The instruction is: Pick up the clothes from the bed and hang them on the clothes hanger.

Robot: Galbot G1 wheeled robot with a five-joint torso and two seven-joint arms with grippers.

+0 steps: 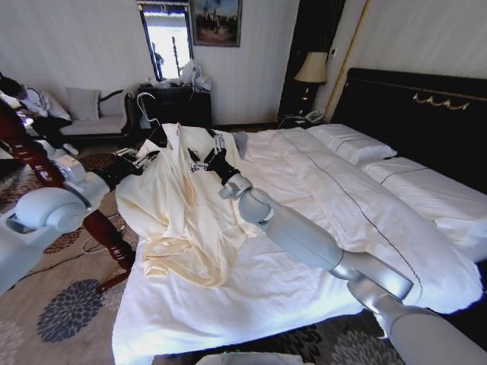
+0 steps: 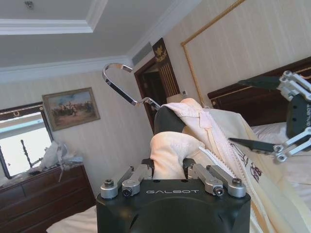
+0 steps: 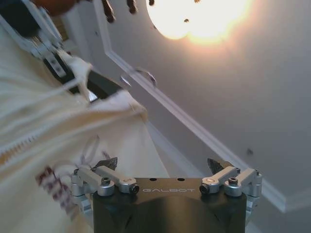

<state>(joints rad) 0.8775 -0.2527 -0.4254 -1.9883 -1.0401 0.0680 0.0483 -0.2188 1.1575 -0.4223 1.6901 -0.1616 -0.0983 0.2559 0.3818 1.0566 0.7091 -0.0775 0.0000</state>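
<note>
The cream clothes (image 1: 183, 213) hang over the bed's (image 1: 365, 198) near-left part, draped on the clothes hanger, whose silver hook (image 1: 146, 103) sticks up above the collar. My left gripper (image 1: 141, 158) is shut on the hanger's fabric-covered shoulder (image 2: 170, 150), with the hook (image 2: 121, 80) just beyond it. My right gripper (image 1: 207, 156) sits beside the garment's other shoulder, open, with nothing between its fingers (image 3: 108, 164). The placket and cream fabric (image 3: 48, 121) lie just beside it. The lower half of the garment trails onto the white sheet.
A dark red turned wooden post (image 1: 30, 156) stands by the bed's left edge, close to my left arm. Beyond are a dark dresser (image 1: 171, 103), a sofa (image 1: 91, 122), a bedside lamp (image 1: 312, 68) and the black headboard (image 1: 426, 106). Patterned carpet (image 1: 68, 312) lies below.
</note>
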